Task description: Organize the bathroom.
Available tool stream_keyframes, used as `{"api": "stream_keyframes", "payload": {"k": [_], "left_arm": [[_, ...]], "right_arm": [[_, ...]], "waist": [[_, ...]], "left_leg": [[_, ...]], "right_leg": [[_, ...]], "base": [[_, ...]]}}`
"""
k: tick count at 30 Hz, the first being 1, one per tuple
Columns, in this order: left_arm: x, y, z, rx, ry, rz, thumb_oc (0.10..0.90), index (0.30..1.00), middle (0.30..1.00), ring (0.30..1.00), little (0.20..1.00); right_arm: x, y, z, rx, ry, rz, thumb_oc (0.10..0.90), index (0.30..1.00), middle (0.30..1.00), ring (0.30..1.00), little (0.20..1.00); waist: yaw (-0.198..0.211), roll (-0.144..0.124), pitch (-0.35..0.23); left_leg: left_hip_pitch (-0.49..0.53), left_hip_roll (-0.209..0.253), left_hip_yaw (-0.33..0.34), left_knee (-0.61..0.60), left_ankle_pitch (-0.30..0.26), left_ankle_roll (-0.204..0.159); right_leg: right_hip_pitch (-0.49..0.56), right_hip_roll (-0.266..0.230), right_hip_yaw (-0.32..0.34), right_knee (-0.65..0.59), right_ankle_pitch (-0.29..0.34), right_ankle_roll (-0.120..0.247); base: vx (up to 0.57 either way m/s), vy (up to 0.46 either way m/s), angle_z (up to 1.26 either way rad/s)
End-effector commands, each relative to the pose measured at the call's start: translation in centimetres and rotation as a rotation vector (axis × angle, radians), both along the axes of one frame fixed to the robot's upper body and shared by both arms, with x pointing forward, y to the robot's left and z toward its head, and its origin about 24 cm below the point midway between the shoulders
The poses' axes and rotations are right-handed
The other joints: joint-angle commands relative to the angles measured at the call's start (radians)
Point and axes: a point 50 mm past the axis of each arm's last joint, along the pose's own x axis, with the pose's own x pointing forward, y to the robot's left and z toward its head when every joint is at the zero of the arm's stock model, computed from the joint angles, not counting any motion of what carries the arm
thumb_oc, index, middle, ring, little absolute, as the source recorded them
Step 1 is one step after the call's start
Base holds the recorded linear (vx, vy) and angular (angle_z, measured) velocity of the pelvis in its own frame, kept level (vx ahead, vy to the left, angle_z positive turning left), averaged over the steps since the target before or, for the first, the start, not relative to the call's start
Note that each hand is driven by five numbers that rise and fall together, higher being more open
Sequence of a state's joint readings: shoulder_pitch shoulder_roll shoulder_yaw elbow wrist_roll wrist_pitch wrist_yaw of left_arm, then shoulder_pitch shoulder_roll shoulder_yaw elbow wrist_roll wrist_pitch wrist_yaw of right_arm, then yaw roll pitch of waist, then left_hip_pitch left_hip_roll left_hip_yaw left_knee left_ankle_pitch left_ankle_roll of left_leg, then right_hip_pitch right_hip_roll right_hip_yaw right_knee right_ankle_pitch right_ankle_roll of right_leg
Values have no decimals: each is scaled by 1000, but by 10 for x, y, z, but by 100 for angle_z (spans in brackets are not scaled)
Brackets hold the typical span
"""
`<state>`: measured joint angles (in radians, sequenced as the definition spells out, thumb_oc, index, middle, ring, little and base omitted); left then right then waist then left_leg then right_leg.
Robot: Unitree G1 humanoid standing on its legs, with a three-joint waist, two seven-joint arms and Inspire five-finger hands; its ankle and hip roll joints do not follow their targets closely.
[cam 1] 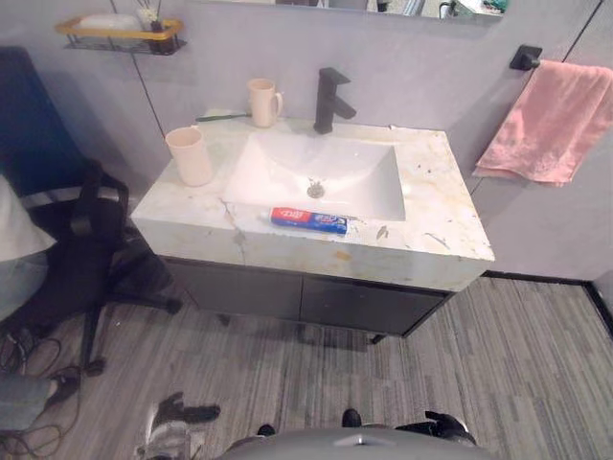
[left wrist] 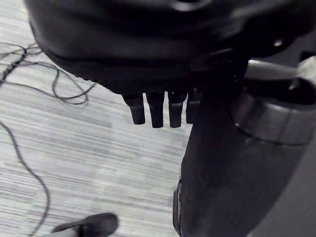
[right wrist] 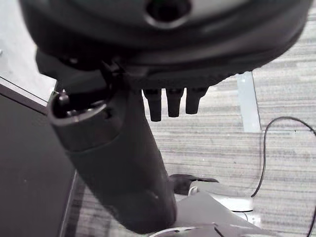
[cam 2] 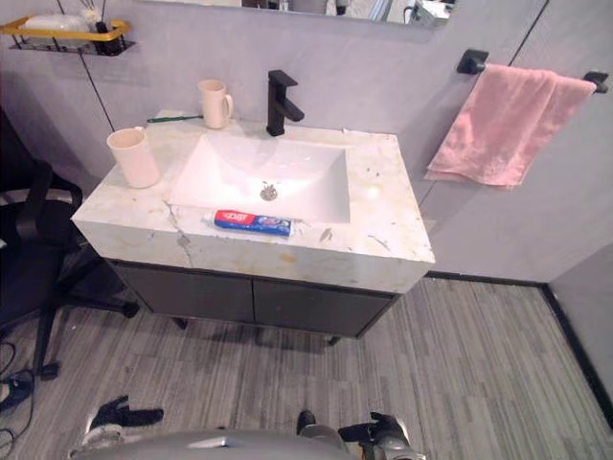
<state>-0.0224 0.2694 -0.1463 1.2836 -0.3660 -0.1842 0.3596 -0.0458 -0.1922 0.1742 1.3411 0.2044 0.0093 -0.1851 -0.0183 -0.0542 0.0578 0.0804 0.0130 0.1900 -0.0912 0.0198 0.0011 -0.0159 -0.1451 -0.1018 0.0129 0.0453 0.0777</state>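
Note:
A red and blue toothpaste tube [cam 1: 308,220] lies on the front rim of the marble vanity top [cam 1: 431,220], just before the white basin [cam 1: 321,172]. A cream cup [cam 1: 190,155] stands at the top's left edge. At the back, a cream mug [cam 1: 263,102] stands left of the black faucet [cam 1: 330,99], with a green toothbrush [cam 1: 223,117] lying beside it. My left hand [cam 1: 182,414] and right hand [cam 1: 442,425] hang low near the floor, far from the vanity. In the wrist views both show straight fingers [left wrist: 155,111] [right wrist: 170,103] holding nothing.
A pink towel [cam 1: 551,120] hangs on a black bar on the back wall, right of the vanity. A yellow-rimmed wire shelf [cam 1: 120,34] with small items is mounted upper left. A black office chair [cam 1: 86,230] and a seated person [cam 1: 14,249] are left of the vanity.

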Motion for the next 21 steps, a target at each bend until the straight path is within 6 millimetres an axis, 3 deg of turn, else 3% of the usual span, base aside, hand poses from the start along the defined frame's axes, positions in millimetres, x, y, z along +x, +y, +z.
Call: {"api": "stream_keyframes", "payload": {"k": [1, 5, 9, 10, 11, 12, 13, 15, 17, 18, 19, 20, 21], "left_arm": [[55, 24, 41, 229, -378, 212, 800, 900, 900, 900, 900], [78, 22, 76, 498, -599, 249, 800, 900, 900, 900, 900], [87, 20, 107, 650, -804, 324, 800, 900, 900, 900, 900], [92, 22, 123, 714, -903, 323, 800, 900, 900, 900, 900], [102, 26, 149, 794, -1015, 311, 800, 900, 900, 900, 900], [105, 27, 159, 823, -1074, 307, 800, 900, 900, 900, 900], [116, 33, 202, 909, -1245, 269, 800, 900, 900, 900, 900], [121, 36, 254, 1008, -1444, 218, 800, 900, 900, 900, 900], [121, 36, 293, 1040, -1582, 181, 800, 900, 900, 900, 900], [120, 34, 299, 1040, -1624, 165, 800, 900, 900, 900, 900], [121, 30, 342, 1048, -1741, 57, 800, 900, 900, 900, 900], [125, 25, 359, 1088, -1745, -51, 800, 900, 900, 900, 900], [126, 23, 364, 1101, -1747, -83, 800, 900, 900, 900, 900]], "right_arm": [[11, -27, 9, -72, -26, -31, 800, 900, 900, 900, 900], [4, -17, 5, -53, -11, -76, 800, 900, 900, 900, 900], [1, -11, 3, -42, -11, -97, 800, 900, 900, 900, 900], [1, -11, 3, -41, -10, -100, 800, 900, 900, 900, 900], [0, -11, 3, -39, -5, -98, 800, 900, 900, 900, 900], [-1, -11, 3, -38, -2, -96, 800, 900, 900, 900, 900], [-3, -11, 2, -40, 6, -92, 800, 900, 900, 900, 900], [-8, -12, 1, -44, 20, -93, 800, 900, 900, 900, 900], [-15, -12, 0, -46, 38, -104, 800, 900, 900, 900, 900], [-17, -12, 0, -46, 43, -108, 800, 900, 900, 900, 900], [-24, -13, -1, -48, 62, -113, 800, 900, 900, 900, 900], [-27, -14, -1, -52, 72, -98, 800, 900, 900, 900, 900], [-27, -14, -1, -52, 75, -95, 800, 900, 900, 900, 900]], "waist": [[21, 39, 3], [50, 28, -8], [76, 20, -11], [81, 17, -12], [86, 16, -11], [87, 15, -11], [92, 15, -14], [95, 15, -18], [97, 17, -24], [96, 17, -24], [92, 19, -31], [84, 23, -38], [83, 23, -39]], "left_leg": [[-18, -5, -105, 4, 9, 14], [-17, -12, -136, 4, 7, 14], [-17, -17, -166, 4, 5, 14], [-17, -19, -173, 4, 4, 13], [-14, -21, -183, 4, 1, 14], [-13, -21, -186, 4, 0, 15], [-12, -21, -190, 4, -3, 17], [-10, -20, -193, 4, -9, 19], [-10, -19, -196, 4, -11, 18], [-8, -18, -197, 4, -12, 18], [-5, -14, -193, 4, -14, 16], [-3, -13, -188, 4, -15, 15], [-3, -13, -187, 4, -16, 15]], "right_leg": [[31, 0, -9, -80, 99, 32], [57, 4, -16, -93, 93, 24], [71, 3, -25, -100, 90, 19], [74, 2, -27, -100, 89, 18], [77, 1, -30, -100, 86, 17], [79, 1, -31, -100, 86, 17], [81, -1, -35, -100, 82, 17], [84, -4, -39, -100, 78, 18], [85, -5, -41, -100, 76, 21], [88, -5, -42, -100, 75, 22], [92, -7, -47, -100, 70, 25], [94, -8, -46, -100, 66, 27], [95, -9, -45, -100, 66, 27]], "base": [[17, 5, 11], [23, -11, 15], [7, -13, 11], [3, -2, 16], [5, 1, 14], [10, -1, 9], [10, -3, 5], [14, -11, 12], [17, -20, 16], [20, -34, 13], [16, -28, 10], [12, -21, 5], [4, 1, 5]]}}
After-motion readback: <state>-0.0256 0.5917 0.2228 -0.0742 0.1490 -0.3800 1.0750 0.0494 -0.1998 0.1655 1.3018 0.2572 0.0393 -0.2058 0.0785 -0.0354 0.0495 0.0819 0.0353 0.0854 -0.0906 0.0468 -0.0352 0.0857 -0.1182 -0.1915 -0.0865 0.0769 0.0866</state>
